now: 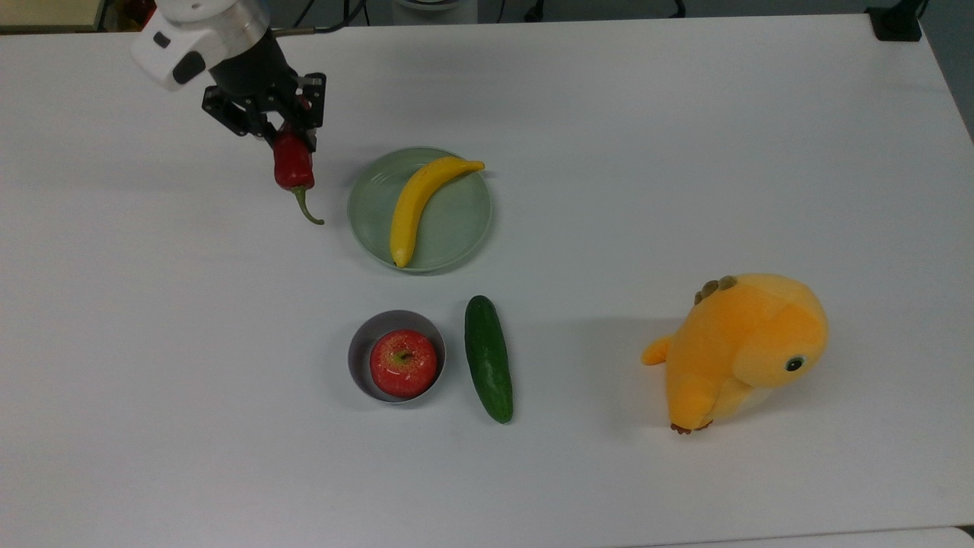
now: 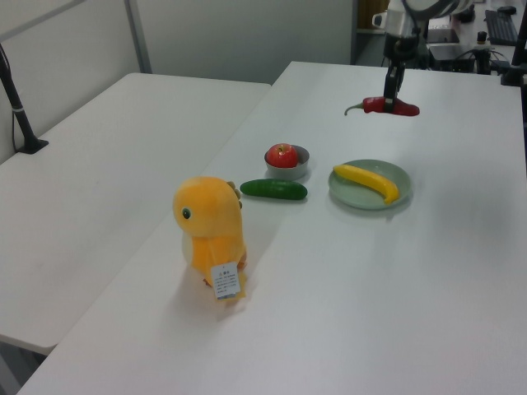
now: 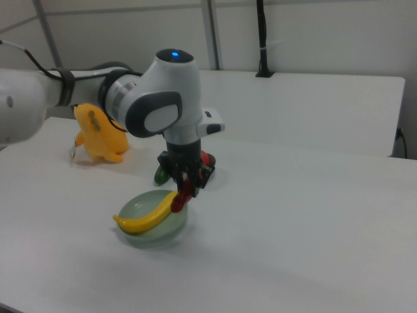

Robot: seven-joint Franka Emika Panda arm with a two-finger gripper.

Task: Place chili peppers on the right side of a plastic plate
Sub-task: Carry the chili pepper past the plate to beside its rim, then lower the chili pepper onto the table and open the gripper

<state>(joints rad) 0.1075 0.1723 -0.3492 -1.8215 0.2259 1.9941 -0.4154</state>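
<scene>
The chili pepper (image 1: 293,169) hangs in the gripper (image 1: 286,138), whose two fingers are closed around the middle of its red body. In the top view its long axis runs up and down the picture, with the thin green stem curling toward the bottom and slightly toward the top view's right. In the left view it lies nearly level above the table (image 1: 685,152), stem pointing to the left view's left. It sits just off the top view's left of the plastic plate (image 1: 456,228), apart from the rim. A yellow banana (image 1: 415,205) lies diagonally across that plate, its narrow tip at the top view's upper right over the rim. Below the plate in the top view, a grey metal bowl (image 1: 361,342) holds a red apple (image 1: 403,363), and a dark green cucumber (image 1: 488,358) lies just beside the bowl, lengthwise up and down. An orange plush toy (image 1: 742,350) stands well apart at the top view's right. The white tabletop has wide bare space on the top view's left of the pepper and along the bottom edge. In the left view a second white table (image 2: 82,197) adjoins this one, with a pale wall behind.
</scene>
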